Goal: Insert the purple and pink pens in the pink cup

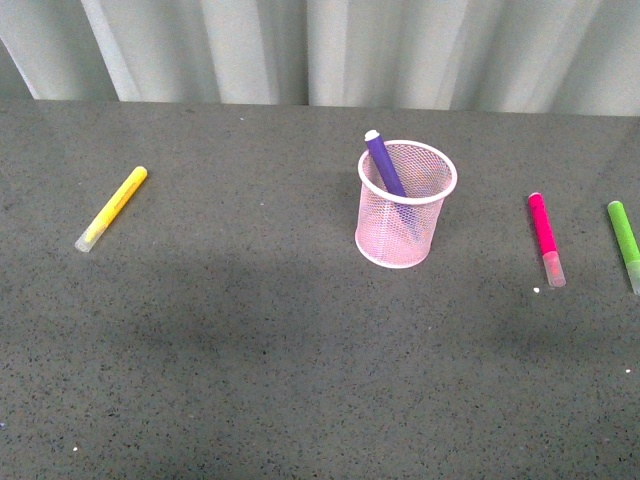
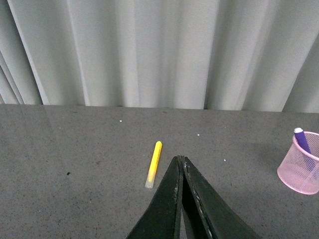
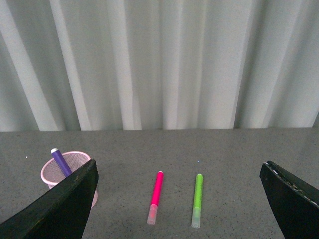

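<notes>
2 poses: L-hand (image 2: 180, 159) pinched, R-hand (image 3: 179, 164) splayed

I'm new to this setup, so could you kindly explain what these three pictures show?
It is a two-armed robot. The front view looks forward from its body; the other two look from each wrist. The black wedge is the left hand, shut and empty; the right hand stands wide open, holding nothing. On the grey table stands a pink cup with the purple pen leaning inside. The pink pen and green pen lie to its right, the yellow pen to its left.
</notes>
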### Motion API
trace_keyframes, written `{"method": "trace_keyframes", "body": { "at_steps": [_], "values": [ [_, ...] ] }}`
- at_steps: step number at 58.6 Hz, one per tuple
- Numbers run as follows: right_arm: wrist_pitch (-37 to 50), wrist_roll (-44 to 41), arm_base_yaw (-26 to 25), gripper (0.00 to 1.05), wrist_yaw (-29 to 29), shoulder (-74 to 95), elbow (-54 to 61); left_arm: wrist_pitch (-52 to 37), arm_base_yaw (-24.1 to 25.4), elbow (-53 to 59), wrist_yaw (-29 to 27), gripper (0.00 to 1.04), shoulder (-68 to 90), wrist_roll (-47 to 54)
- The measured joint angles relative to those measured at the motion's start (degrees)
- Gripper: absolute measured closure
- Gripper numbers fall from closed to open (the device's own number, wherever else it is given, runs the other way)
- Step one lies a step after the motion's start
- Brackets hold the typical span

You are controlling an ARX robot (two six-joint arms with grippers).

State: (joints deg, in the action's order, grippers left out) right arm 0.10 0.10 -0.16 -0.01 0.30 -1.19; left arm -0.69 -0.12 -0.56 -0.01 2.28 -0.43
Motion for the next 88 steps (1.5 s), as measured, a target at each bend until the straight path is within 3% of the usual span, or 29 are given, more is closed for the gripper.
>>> {"method": "trace_keyframes", "body": {
  "at_steps": [33,38,63,71,73,75,78,88],
  "values": [
    [0.0,0.0,0.0,0.07,0.0,0.0,0.0,0.7,0.0,0.0,0.0,1.01,-2.1,0.0],
    [0.0,0.0,0.0,0.07,0.0,0.0,0.0,0.7,0.0,0.0,0.0,0.81,-2.1,0.0],
    [0.0,0.0,0.0,0.07,0.0,0.0,0.0,0.7,0.0,0.0,0.0,0.07,-2.1,0.0],
    [0.0,0.0,0.0,0.07,0.0,0.0,0.0,0.7,0.0,0.0,0.0,0.07,-2.1,0.1],
    [1.3,1.2,0.8,0.07,2.2,0.0,0.2,0.7,0.0,0.0,0.0,0.07,-2.1,0.1],
    [5.5,3.3,1.5,0.07,6.4,1.2,0.2,0.7,0.0,0.0,0.0,0.07,-2.1,0.1],
    [12.1,6.6,1.2,0.07,7.4,4.3,0.2,0.7,0.0,0.0,-0.1,0.07,-2.1,0.1],
    [33.6,11.4,-4.0,0.07,1.0,27.7,-0.7,0.7,0.0,0.0,0.0,0.07,-2.1,0.2]
  ]
}}
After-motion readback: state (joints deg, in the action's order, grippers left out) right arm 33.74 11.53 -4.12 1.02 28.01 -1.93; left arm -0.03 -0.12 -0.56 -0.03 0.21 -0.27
